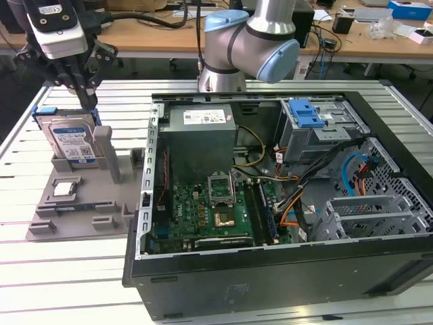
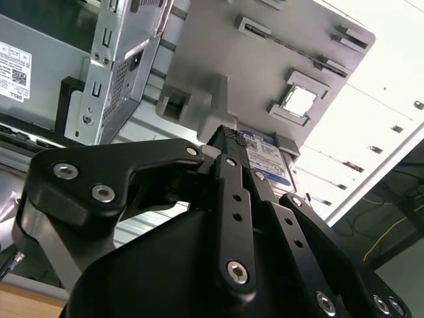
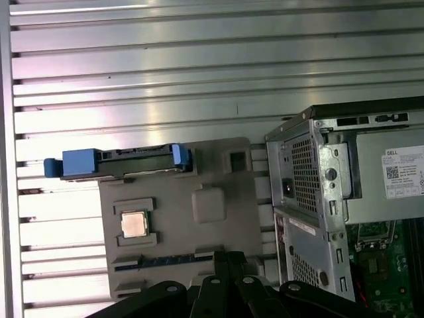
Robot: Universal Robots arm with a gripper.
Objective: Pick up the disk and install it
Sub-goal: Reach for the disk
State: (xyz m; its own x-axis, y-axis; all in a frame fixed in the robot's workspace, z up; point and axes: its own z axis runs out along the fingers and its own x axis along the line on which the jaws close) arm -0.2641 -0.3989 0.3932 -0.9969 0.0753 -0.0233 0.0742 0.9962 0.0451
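Silver metal with a blue-and-white label: one disk [image 1: 67,142] stands on edge in a slot at the back of one grey plastic holder [image 1: 81,210], on the exterior view's left. The first wrist view looks down on the disk's thin top edge [image 3: 126,159], capped by two blue rail ends. One small square chip [image 1: 64,189], shiny and flat, sits in its own recess of the same holder, nearer the camera than the disk and apart from it. The holder lies on a ribbed aluminium table [image 1: 67,288], just beside one open black case [image 1: 270,271]. Inside that case I count one green board [image 1: 203,217], one grey boxy power supply [image 1: 201,132] and one blue ridged latch [image 1: 304,112] on top of a perforated metal cage. One arm [image 1: 250,34], silver tube with pale blue joint caps, rises behind the case, and its wrist reaches over to the holder. The black gripper [image 1: 89,100] points straight down and hangs just above the disk's top edge, toward the end nearest the case. It is clenched, its links drawn in to a single narrow tip, and it grasps nothing. Whether that tip touches the disk I cannot tell. The second wrist view looks along the gripper [image 2: 228,142] onto the label just beyond it.
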